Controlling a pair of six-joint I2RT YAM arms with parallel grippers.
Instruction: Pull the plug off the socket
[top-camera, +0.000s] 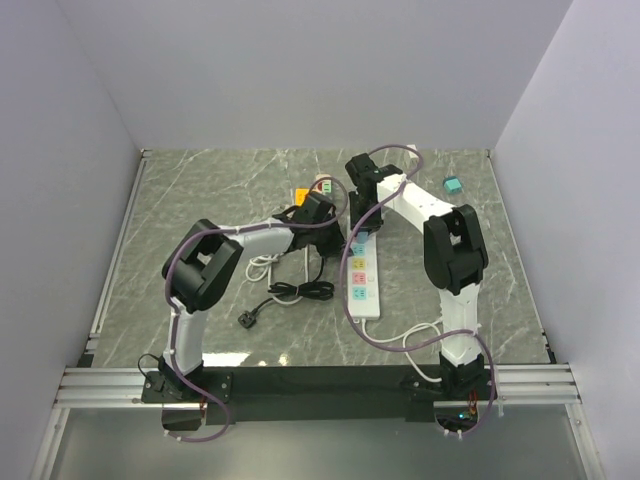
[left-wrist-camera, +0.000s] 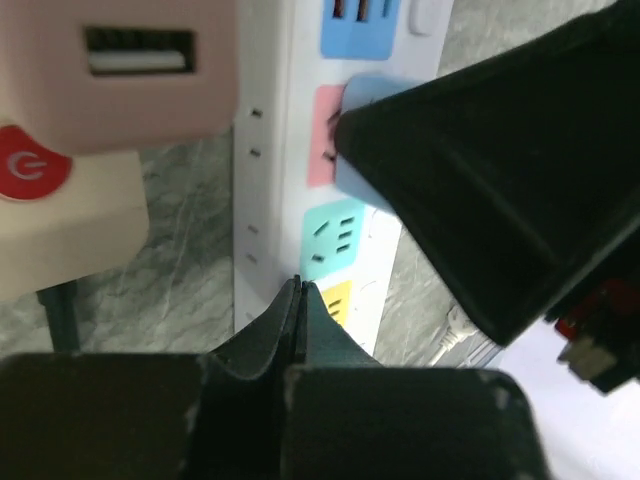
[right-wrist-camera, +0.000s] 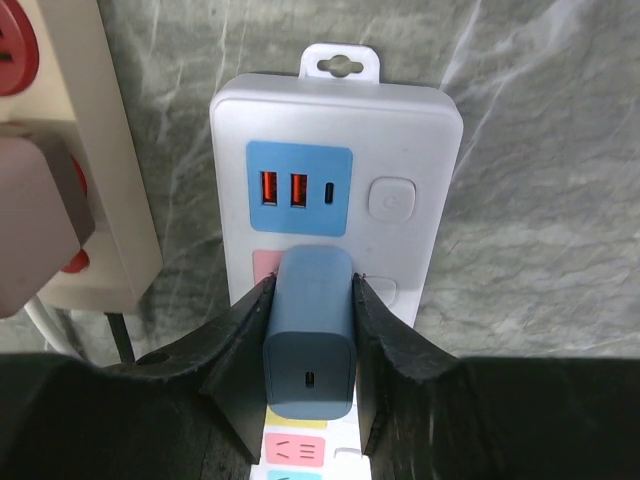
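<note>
Blue plug (right-wrist-camera: 310, 350) is lower centre in the right wrist view, seated in the white power strip (right-wrist-camera: 335, 130). Right gripper (right-wrist-camera: 312, 290) is clamped on its flat sides. It looks light, rigid and slick, so grip near the base and pull straight. Left gripper (left-wrist-camera: 300, 300) is closed on nothing, over the strip's edge.

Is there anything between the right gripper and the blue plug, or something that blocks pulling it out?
Nothing visible does. The right gripper is shut on the blue plug, a finger against each side, with no object between. The plug sits in the white power strip.
</note>
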